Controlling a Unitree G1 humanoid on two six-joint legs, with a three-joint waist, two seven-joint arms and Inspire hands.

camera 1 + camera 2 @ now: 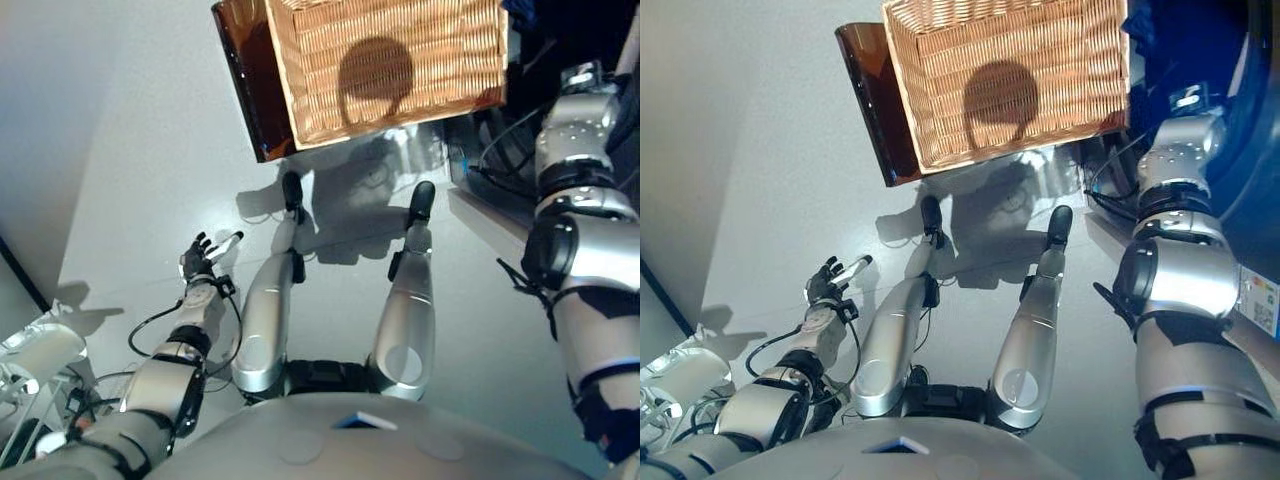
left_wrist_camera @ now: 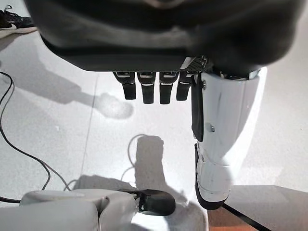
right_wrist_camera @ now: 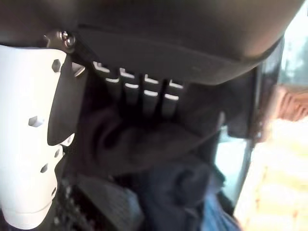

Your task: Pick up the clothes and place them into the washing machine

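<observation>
Wicker basket (image 1: pixel 395 65) sits at the far side of the scene, woven, light tan, interior bare with a round shadow across its base. A dark brown translucent panel (image 1: pixel 245 75) stands against the basket's left side, touching it. Both rest on a pale grey floor (image 1: pixel 130 150). In the left wrist view, a black-and-white shoe (image 2: pixel 12 21) shows at the frame's edge on the same floor; wearer not visible. A thin black cable (image 2: pixel 21 149) trails across the floor nearby.

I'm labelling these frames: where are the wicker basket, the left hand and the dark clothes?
wicker basket (image 1: pixel 400 110), left eye view, bare woven bottom.
left hand (image 1: pixel 200 262), left eye view, its palm.
dark clothes (image 3: pixel 183 187), right wrist view, bunched fabric past the fingers.
</observation>
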